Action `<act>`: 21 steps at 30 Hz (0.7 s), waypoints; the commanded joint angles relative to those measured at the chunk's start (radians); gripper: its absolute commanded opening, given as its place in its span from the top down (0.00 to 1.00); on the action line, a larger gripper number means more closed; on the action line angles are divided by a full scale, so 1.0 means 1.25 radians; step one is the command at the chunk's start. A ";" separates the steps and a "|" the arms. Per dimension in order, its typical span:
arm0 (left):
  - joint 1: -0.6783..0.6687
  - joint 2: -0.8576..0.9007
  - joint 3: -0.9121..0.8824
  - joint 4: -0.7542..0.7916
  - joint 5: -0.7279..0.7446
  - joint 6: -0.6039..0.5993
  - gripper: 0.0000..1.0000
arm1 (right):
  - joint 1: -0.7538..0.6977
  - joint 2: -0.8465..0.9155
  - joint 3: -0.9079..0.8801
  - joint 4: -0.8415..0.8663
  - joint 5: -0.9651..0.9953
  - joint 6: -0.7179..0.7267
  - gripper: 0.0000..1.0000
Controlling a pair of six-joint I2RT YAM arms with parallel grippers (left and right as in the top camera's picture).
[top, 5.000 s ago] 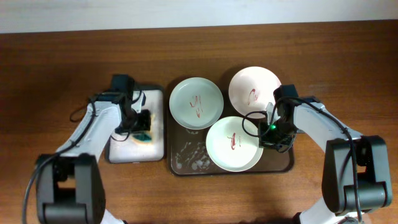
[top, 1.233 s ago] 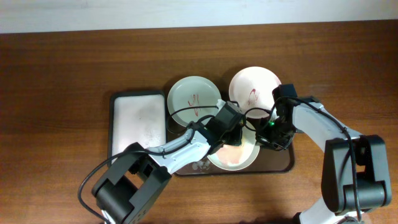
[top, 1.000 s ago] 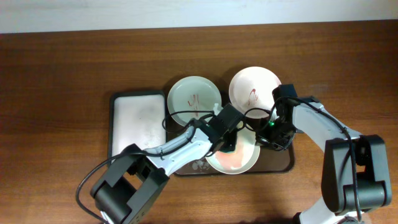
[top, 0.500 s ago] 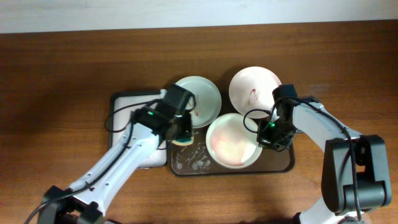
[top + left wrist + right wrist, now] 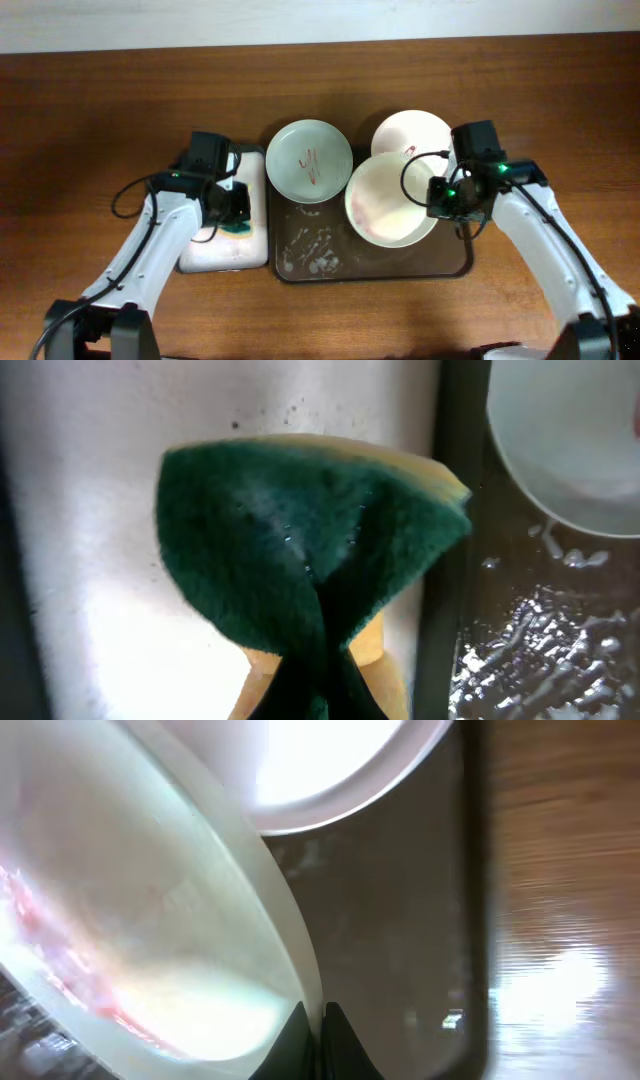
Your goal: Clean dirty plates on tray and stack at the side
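Observation:
My right gripper (image 5: 441, 193) is shut on the rim of a wiped plate (image 5: 390, 200) with faint pink streaks, held tilted above the dark tray (image 5: 300, 268); in the right wrist view the plate (image 5: 140, 910) fills the left and the jaws pinch its edge. A pale green plate (image 5: 310, 162) with red smears lies at the tray's far left. A pinkish dirty plate (image 5: 412, 132) lies at the far right, partly under the held plate. My left gripper (image 5: 236, 210) is shut on a green and yellow sponge (image 5: 300, 550) over the small white-lined tray (image 5: 205, 252).
Soapy foam flecks (image 5: 310, 250) lie on the dark tray's near left part. Brown wooden table (image 5: 100, 110) surrounds both trays. A pale wall strip runs along the far edge.
My left arm has carried the sponge off the dark tray to the small white tray. My right gripper has lifted the wiped plate and shifted it right and back.

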 commanded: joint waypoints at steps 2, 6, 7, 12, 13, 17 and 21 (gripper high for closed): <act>0.004 -0.017 -0.065 0.065 0.000 0.020 1.00 | 0.130 -0.035 0.013 0.001 0.254 -0.001 0.96; 0.004 -0.017 -0.074 0.070 0.000 0.020 1.00 | 0.313 -0.035 0.013 0.009 0.476 0.021 0.96; 0.004 -0.017 -0.074 0.073 0.000 0.020 1.00 | 0.356 -0.035 0.013 0.017 0.515 0.021 0.96; 0.004 -0.017 -0.074 0.076 0.000 0.020 1.00 | 0.575 -0.035 0.013 0.064 0.786 0.023 0.96; 0.004 -0.017 -0.074 0.076 0.000 0.020 1.00 | 0.609 -0.035 0.013 0.075 0.842 0.023 0.96; 0.004 -0.017 -0.074 0.076 0.000 0.020 1.00 | 0.676 -0.035 0.013 0.099 0.978 0.023 0.96; 0.004 -0.017 -0.074 0.076 0.001 0.019 1.00 | 0.673 -0.035 0.013 0.100 0.981 0.048 0.96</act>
